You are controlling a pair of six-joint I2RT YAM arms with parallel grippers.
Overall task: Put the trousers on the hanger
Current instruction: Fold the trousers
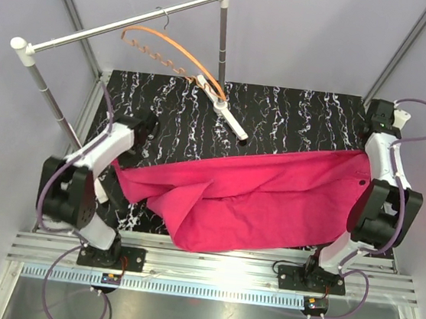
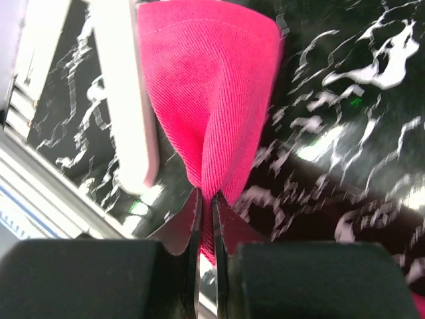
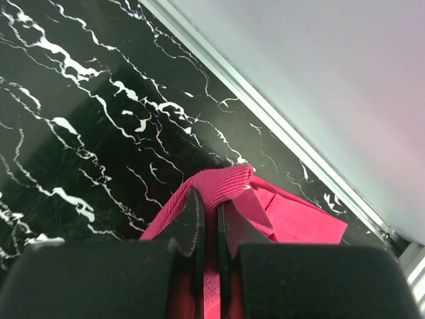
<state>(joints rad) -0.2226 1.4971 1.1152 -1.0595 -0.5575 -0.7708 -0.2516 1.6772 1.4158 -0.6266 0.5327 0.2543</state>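
Trousers (image 1: 254,203) lie spread across the near half of the table (image 1: 295,115) in the top view, one end by each arm and a fold reaching the front edge. The hanger (image 1: 175,51) is hooked on the rail (image 1: 120,26) at the back, bare and well apart from the cloth.

From the left wrist, the left gripper (image 2: 206,199) has its jaws almost together, pinching a bunched fold of pink cloth.

From the right wrist, the right gripper (image 3: 207,199) is likewise clamped narrow on a thick banded edge of the cloth.

Both ends look secured. Lifting, carrying and draping over the hanger's lower bar all remain.
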